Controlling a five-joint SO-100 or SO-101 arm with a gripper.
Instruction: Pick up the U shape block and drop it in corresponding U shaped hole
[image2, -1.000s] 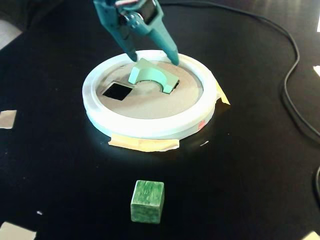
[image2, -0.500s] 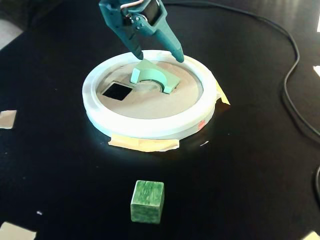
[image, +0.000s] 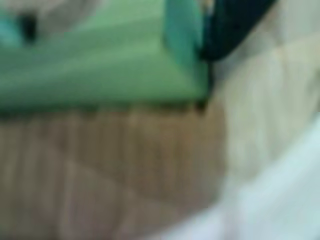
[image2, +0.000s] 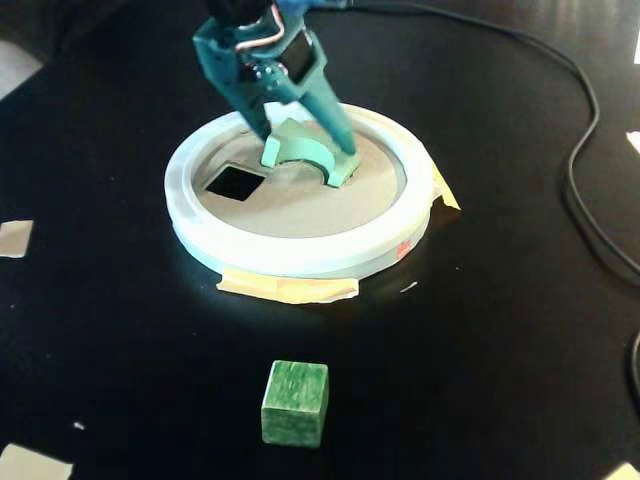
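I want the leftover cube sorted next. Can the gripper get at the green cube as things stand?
Probably yes. The green cube stands alone on the black table, with nothing beside or above it. The gripper is open astride the U shape block on the board, so it would have to lift clear first.

1. The worktop (image2: 480, 330) is black and matt.
2. The round board (image2: 300, 210) looks like tan cardboard with a smooth white rim.
3. The cube (image2: 295, 402) is streaky green wood.
4. The claw (image2: 305, 143) is teal plastic.
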